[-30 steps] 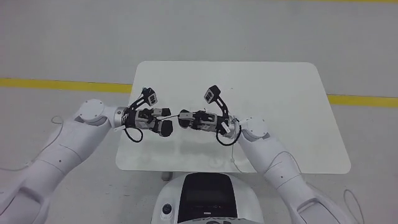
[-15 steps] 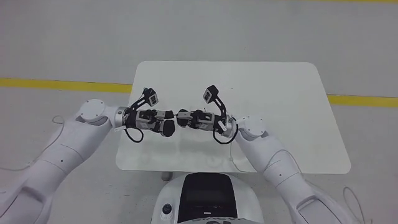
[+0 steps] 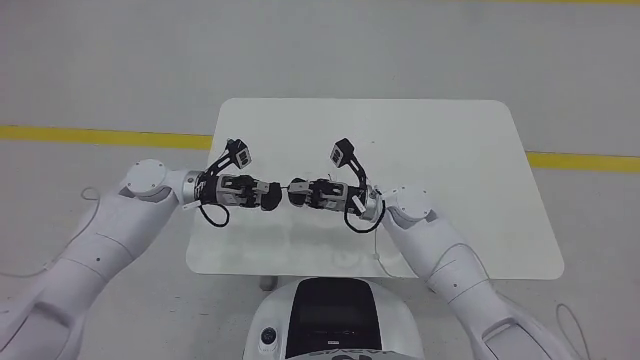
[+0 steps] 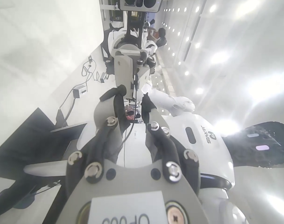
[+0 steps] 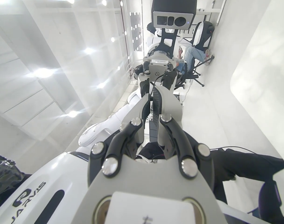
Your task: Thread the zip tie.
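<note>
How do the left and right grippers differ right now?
The left gripper has its jaws apart; the right gripper has its jaws shut on the zip tie. The left's tips are black-wrapped, the right's pale. Both face each other above the table.

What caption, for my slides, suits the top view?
Left gripper and right gripper, tip to tip above white table.
</note>
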